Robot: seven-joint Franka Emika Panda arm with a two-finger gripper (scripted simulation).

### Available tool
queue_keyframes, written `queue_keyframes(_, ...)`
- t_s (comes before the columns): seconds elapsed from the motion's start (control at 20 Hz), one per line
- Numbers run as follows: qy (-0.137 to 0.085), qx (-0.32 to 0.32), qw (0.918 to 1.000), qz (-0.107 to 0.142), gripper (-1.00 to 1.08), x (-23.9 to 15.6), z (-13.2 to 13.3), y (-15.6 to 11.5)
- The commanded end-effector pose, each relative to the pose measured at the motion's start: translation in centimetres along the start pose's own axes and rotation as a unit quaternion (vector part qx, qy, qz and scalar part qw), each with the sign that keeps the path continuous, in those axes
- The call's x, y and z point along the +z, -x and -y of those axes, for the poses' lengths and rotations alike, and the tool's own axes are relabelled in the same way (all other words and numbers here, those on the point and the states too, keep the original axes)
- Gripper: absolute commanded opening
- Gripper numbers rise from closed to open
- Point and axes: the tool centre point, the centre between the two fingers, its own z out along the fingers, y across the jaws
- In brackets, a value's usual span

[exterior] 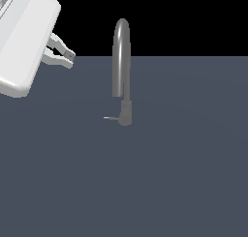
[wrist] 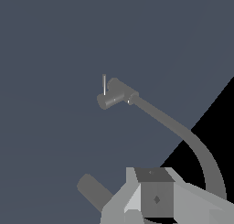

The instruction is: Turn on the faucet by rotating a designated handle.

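Gripper (exterior: 69, 58): fingertips close together, nothing between them; whether fully closed cannot be told. Held in the air at the exterior view's upper left, well apart from faucet (exterior: 121, 57). Faucet upright on dark grey floor (exterior: 184, 173), spout arched high. Handle (exterior: 111, 118): thin rod projecting from base toward the exterior view's left, untouched.

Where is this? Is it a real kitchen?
Probably not a real kitchen: it looks like a computer-made test scene. A lone faucet with a thin handle stands on a plain flat grey floor, with no sink, under a black background. A white robot's hand hangs nearby.
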Motion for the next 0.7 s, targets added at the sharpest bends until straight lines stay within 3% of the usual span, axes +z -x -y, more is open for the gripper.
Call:
queue_keyframes(0.0,0.022,-0.021,0.9995,0.0,-1.0,0.5,0.4,-0.7)
queue_keyframes(0.65,0.123,-0.119,0.9852,0.005,-1.0,3.4,2.5,-3.8)
